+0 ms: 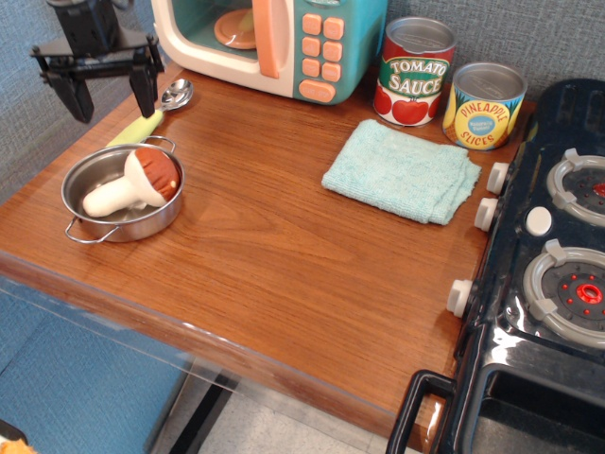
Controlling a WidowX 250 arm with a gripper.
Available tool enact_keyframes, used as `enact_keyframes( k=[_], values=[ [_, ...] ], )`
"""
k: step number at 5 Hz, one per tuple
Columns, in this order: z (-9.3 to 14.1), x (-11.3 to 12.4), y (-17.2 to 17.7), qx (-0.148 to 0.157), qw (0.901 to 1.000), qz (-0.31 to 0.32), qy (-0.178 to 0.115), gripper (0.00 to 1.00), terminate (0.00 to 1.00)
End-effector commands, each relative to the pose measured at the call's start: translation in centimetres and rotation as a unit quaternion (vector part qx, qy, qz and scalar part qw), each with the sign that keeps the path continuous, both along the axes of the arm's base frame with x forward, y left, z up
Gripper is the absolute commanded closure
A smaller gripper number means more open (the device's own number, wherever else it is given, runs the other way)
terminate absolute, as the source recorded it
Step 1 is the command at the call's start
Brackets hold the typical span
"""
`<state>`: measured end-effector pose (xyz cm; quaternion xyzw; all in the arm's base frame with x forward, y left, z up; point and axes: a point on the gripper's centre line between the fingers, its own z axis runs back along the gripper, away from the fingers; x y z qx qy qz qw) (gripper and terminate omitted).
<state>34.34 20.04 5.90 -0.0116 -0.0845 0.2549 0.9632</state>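
My black gripper [112, 100] hangs open at the far left of the wooden counter, nothing between its two fingers. It is raised above the back-left corner, beyond a small metal pot [87, 180]. A toy mushroom [137, 182] with a brown cap and white stem lies on its side inside the pot. A spoon [156, 113] with a yellow-green handle and metal bowl lies on the counter just right of the gripper, behind the pot.
A toy microwave [274, 43] stands at the back. To its right are a tomato sauce can [413, 71] and a pineapple slices can [483, 105]. A folded light-blue cloth [401, 170] lies mid-right. A black toy stove [548, 274] fills the right side.
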Motion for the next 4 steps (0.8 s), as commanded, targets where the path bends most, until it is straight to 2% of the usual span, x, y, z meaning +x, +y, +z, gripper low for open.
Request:
enact_keyframes(
  k=[1, 2, 3, 4],
  values=[
    [0.4, 4.1, 2.4, 0.064, 0.9971, -0.032, -0.027, 0.00, 0.00],
    [-0.4, 4.6, 2.5, 0.066, 0.9972, -0.029, -0.020, 0.00, 0.00],
    [-1.1, 4.8, 2.0, 0.056, 0.9978, -0.029, -0.019, 0.00, 0.00],
    [-2.0, 4.7, 2.0, 0.047, 0.9987, -0.017, -0.004, 0.00, 0.00]
  ],
)
